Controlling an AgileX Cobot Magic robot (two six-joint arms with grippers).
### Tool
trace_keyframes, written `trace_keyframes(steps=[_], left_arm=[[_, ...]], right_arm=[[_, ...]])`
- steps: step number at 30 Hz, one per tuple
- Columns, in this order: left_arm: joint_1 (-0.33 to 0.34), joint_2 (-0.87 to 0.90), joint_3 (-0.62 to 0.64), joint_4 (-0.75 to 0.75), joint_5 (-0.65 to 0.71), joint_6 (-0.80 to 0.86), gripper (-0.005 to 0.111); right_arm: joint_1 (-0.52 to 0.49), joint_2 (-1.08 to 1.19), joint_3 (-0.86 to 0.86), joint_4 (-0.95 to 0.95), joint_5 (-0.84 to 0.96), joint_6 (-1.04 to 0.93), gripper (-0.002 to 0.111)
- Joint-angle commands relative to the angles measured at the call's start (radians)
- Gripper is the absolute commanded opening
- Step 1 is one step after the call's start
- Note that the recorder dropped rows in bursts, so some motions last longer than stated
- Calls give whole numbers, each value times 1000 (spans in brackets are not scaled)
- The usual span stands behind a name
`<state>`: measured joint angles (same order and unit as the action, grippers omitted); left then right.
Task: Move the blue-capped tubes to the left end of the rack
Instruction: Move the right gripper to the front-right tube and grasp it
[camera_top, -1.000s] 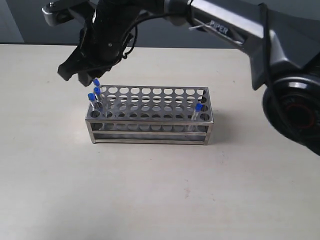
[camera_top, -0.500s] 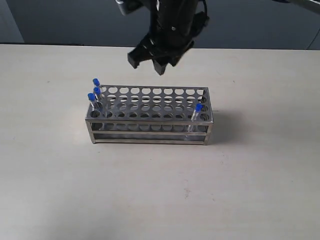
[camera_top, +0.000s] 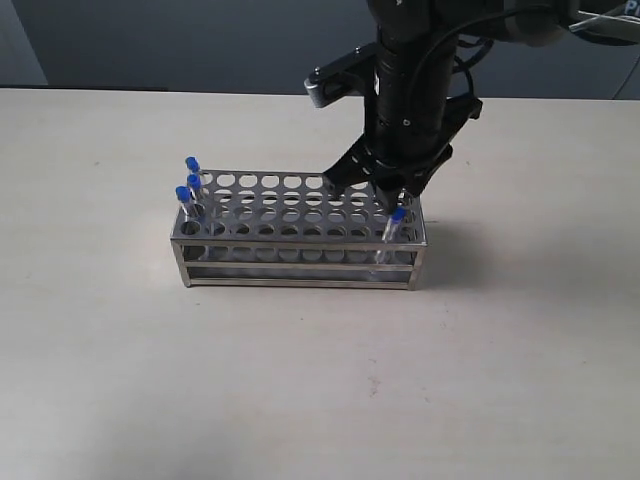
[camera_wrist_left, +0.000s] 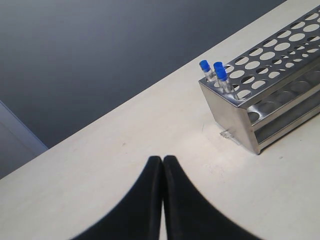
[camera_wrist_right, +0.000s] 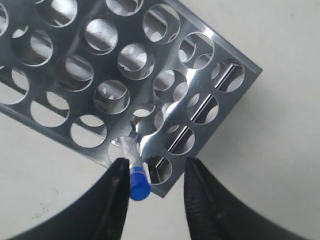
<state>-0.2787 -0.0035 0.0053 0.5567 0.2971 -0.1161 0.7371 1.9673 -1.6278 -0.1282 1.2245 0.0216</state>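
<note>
Flanking blue-capped tube, right gripper spread, left gripper closed

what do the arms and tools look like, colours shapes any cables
Mostly black. The right arm is a glossy black column with a silver-grey bracket on its side and a thin black cable looping beside it. The right tool has two thick, rounded black fingers. The left tool has smooth black fingers that curve and taper to narrow tips. Some white lettering shows on the right arm.

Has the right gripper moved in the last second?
Yes. The right gripper swung from the left end of the rack to its right end, lower, jaws astride the lone blue-capped tube.
</note>
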Motion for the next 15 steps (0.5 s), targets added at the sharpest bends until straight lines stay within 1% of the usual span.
trace_keyframes(steps=[1, 7, 13, 15], left_arm=[[-4, 3, -5, -1, -6, -5, 1], [-4, 3, -5, -1, -6, -5, 1], [-4, 3, -5, -1, -6, -5, 1], [-4, 3, -5, -1, -6, -5, 1]], right_arm=[[-20, 18, 3, 2, -3, 4, 36], [-28, 36, 3, 49, -3, -2, 36], [-28, 40, 3, 57, -3, -2, 36], [-28, 44, 3, 62, -3, -2, 34]])
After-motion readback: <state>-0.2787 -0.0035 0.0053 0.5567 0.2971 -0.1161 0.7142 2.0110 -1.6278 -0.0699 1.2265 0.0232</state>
